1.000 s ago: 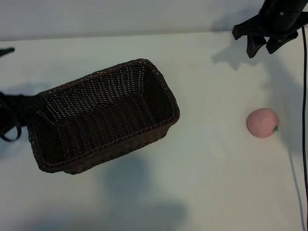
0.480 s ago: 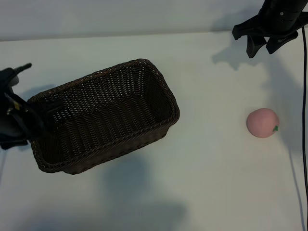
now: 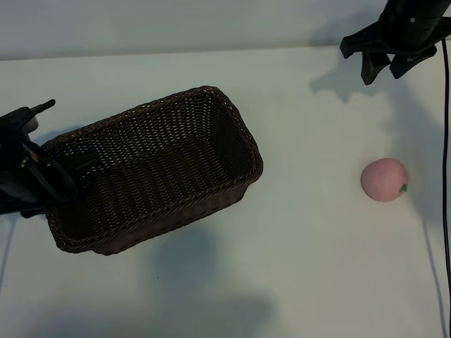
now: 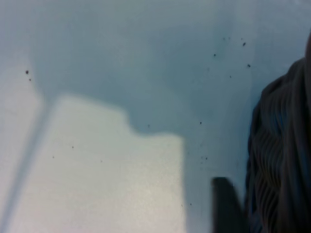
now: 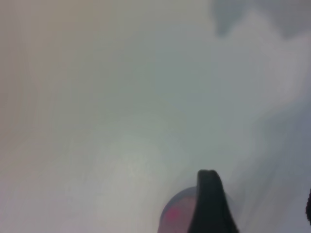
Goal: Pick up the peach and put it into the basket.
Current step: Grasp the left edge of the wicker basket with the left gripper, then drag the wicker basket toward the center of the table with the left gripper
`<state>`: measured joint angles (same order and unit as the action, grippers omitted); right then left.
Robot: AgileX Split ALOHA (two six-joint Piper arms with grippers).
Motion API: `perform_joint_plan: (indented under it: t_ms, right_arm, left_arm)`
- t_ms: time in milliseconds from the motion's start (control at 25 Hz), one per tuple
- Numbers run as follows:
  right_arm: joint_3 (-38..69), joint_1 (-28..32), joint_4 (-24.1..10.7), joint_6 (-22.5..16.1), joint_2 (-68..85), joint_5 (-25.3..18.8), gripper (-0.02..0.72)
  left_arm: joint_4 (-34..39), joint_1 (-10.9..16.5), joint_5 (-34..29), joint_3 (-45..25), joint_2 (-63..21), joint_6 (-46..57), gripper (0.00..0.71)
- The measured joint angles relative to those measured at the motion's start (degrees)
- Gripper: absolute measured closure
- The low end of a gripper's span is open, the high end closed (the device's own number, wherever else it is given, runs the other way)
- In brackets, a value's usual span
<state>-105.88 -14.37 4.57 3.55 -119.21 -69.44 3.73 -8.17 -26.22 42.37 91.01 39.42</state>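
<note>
The basket [image 3: 151, 169] sits left of centre on the white table [image 3: 310, 267], turned at a slant, its near-left corner closest to me and nothing inside it. The left gripper [image 3: 62, 167] is down at the basket's left end, right against the braided rim; from the outside camera its fingers merge with the dark weave, and I cannot tell whether they are spread or pinching the wall. Over on the right, well apart from the basket, the peach [image 3: 384, 179] lies alone on the table. Farther back, at the far right, the right gripper [image 3: 388, 65] hangs above the table with its fingers spread, holding nothing.
</note>
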Motion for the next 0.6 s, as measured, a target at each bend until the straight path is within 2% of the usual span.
perform_joint_plan:
  t_ms: [80, 120, 400, 480, 600]
  right_arm:
    - [0.0, 0.0, 0.0, 0.0, 0.0, 0.0, 0.238]
    - [0.0, 0.0, 0.0, 0.0, 0.0, 0.0, 0.238]
    - [0.0, 0.0, 0.0, 0.0, 0.0, 0.0, 0.238]
    - [0.0, 0.0, 0.0, 0.0, 0.0, 0.0, 0.238]
    - [0.0, 0.0, 0.0, 0.0, 0.0, 0.0, 0.238]
  left_arm:
    - [0.0, 0.1, 0.1, 0.0, 0.0, -0.1, 0.551]
    - [-0.2, 0.1, 0.2, 0.0, 0.0, -0.1, 0.59]
    - [-1.9, 0.1, 1.2, 0.0, 0.0, -1.5, 0.597]
    - [-3.7, 0.1, 1.6, 0.0, 0.0, -3.7, 0.6]
    - [-10.2, 0.1, 2.8, 0.0, 0.0, -9.3, 0.611]
